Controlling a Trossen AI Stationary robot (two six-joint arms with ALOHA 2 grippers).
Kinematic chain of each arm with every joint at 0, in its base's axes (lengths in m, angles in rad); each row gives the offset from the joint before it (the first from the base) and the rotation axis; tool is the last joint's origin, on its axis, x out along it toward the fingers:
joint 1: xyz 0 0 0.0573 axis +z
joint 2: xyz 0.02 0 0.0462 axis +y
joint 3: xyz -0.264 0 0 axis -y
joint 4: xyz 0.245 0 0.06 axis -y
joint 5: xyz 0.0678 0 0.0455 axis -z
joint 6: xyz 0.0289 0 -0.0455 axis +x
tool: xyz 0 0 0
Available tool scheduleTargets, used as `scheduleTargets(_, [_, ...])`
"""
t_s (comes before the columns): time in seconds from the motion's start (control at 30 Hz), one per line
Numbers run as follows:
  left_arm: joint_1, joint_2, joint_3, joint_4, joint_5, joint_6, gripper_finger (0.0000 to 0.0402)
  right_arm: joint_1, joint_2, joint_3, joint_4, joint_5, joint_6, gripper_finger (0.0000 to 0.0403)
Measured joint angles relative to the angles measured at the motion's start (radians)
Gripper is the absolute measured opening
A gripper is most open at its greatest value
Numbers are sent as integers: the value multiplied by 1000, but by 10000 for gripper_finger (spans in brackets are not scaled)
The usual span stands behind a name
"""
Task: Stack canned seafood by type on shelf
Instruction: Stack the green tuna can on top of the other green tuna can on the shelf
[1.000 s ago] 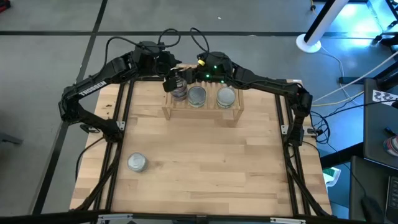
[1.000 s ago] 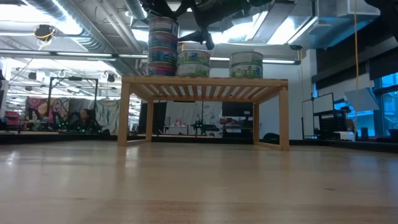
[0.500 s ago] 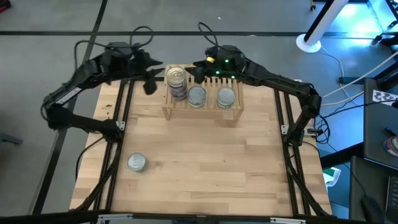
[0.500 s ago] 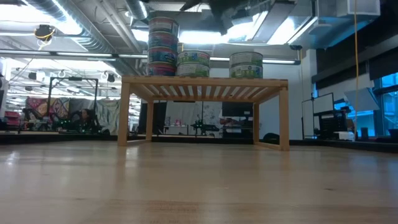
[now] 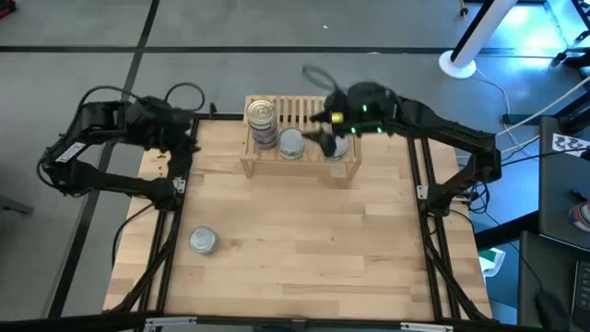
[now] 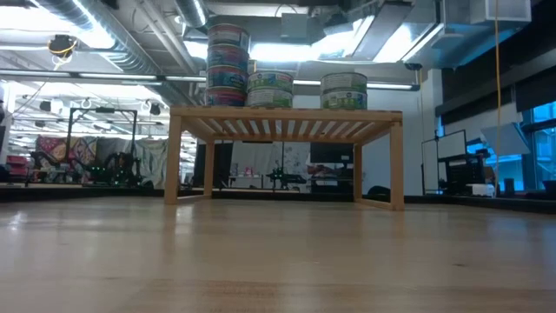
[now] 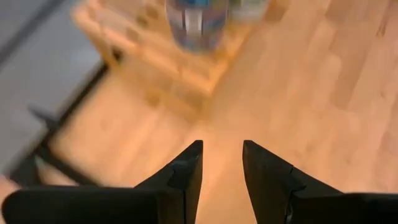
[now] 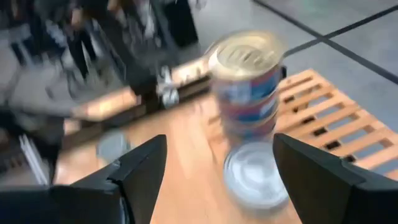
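The light-wood shelf (image 5: 300,157) stands at the table's far middle. On its slatted top, a stack of blue-red labelled tins (image 5: 261,122) with a gold lid stands at the left end, beside two stacked pairs of teal-green tins (image 6: 270,89) (image 6: 344,90) with silver lids. One more tin (image 5: 203,242) rests on the table at the near left. My left gripper (image 5: 187,138) hangs open at the table's far left edge, with nothing between its fingers (image 7: 222,162). My right gripper (image 5: 324,138) is part open above the shelf's right part and partly hides the right pair; it looks at the stack (image 8: 245,81).
Black frame rails (image 5: 175,231) (image 5: 433,240) run along the table's left and right sides. The middle and near part of the wooden table (image 5: 313,249) is bare. A white pole base (image 5: 456,63) stands on the floor beyond the far right corner.
My left gripper has drawn away from the stack toward the table's left edge and rolled, its gap unchanged. My right gripper has gone from beside the stack toward the right and near, rising over the shelf, and has rolled. The tins have stayed in place.
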Motion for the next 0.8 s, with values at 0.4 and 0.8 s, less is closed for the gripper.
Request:
scheduleTargets(0.4, [-284, -31, -276, -41, 96, -444, 109, 402, 2, -94, -66, 274, -159, 293])
scheduleTargets(0.8, [-433, -31, -566, 119, 209, -671, 109, 585, 7, -378, 122, 396, -145, 293])
